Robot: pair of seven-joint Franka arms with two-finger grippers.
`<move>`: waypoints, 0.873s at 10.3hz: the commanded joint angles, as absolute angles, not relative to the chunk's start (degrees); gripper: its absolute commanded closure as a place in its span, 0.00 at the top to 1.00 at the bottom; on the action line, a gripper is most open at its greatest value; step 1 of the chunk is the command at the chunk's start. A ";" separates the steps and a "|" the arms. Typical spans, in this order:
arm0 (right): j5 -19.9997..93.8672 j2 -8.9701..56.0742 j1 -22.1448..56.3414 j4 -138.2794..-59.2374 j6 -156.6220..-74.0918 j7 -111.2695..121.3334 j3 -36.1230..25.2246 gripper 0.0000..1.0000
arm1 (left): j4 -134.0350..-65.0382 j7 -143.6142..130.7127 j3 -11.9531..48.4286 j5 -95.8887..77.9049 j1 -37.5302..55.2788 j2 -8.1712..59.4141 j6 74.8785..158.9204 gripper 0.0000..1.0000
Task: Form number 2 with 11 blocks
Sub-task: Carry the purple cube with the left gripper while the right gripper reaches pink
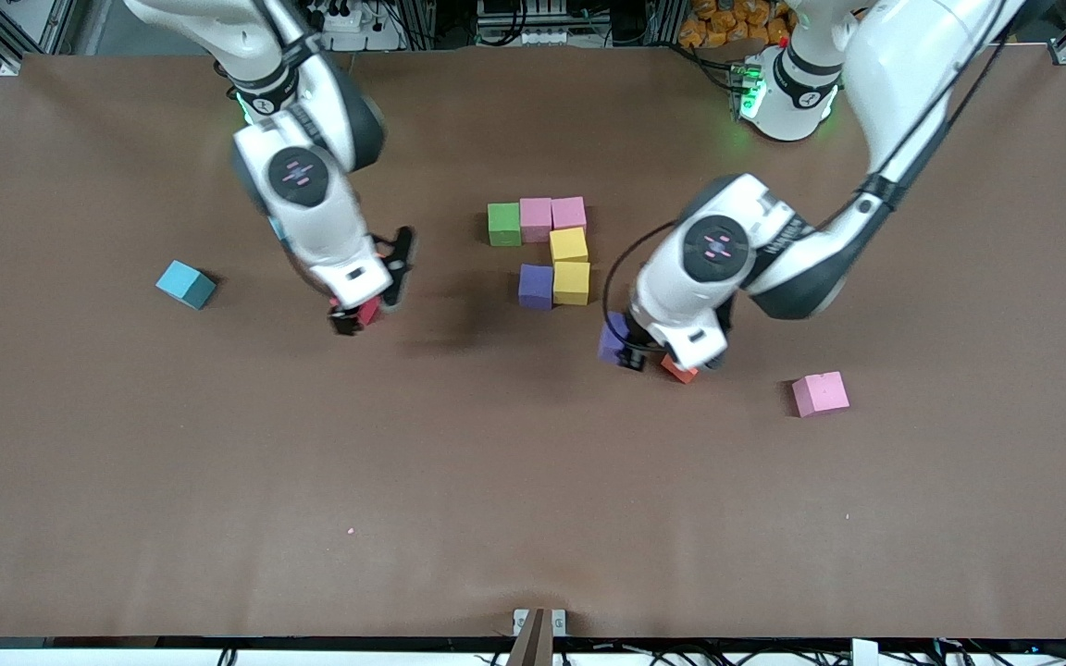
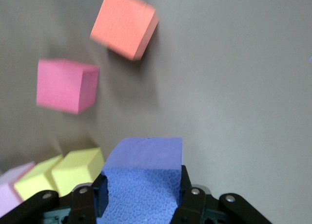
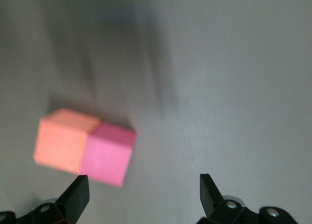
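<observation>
The left gripper (image 1: 627, 354) is clamped on a purple block (image 2: 144, 177), its jaws pressed against two opposite faces, over the counter (image 1: 533, 509) just nearer the front camera than the unfinished number 2 (image 1: 547, 250). That figure stands mid-counter: a green block (image 1: 503, 224) and two pink blocks (image 1: 552, 216) in a row, two yellow blocks (image 1: 570, 264) stacked below the row's end toward the left arm, and a second purple block (image 1: 536, 286) touching the lower yellow one. An orange block (image 1: 679, 369) lies just beside the left gripper, and a loose pink block (image 1: 820, 393) sits farther toward the left arm's end. The right gripper (image 1: 366, 305) is spread wide and empty, high over a red block (image 1: 368, 311), toward the right arm's end from the figure. A light-blue cube (image 1: 187, 283) sits farther toward that end.
</observation>
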State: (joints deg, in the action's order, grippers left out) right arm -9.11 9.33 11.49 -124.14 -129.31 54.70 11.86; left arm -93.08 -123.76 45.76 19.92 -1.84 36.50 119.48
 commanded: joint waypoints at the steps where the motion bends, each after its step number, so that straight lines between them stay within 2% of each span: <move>1: -7.82 7.12 8.18 -127.35 -129.99 66.22 12.92 1.00 | -90.10 -130.92 42.72 19.07 4.98 37.44 119.35 0.46; 3: -7.82 7.29 6.69 -128.31 -130.51 75.99 12.92 1.00 | -87.81 -137.95 42.37 19.07 10.17 39.11 120.23 0.45; 5: -7.82 7.47 6.24 -132.25 -136.55 83.82 12.92 1.00 | -87.63 -143.77 40.88 19.07 14.13 39.46 122.60 0.46; 9: -7.73 7.56 3.87 -133.07 -140.08 80.97 12.83 1.00 | -87.45 -153.16 36.57 18.81 20.81 40.51 129.44 0.46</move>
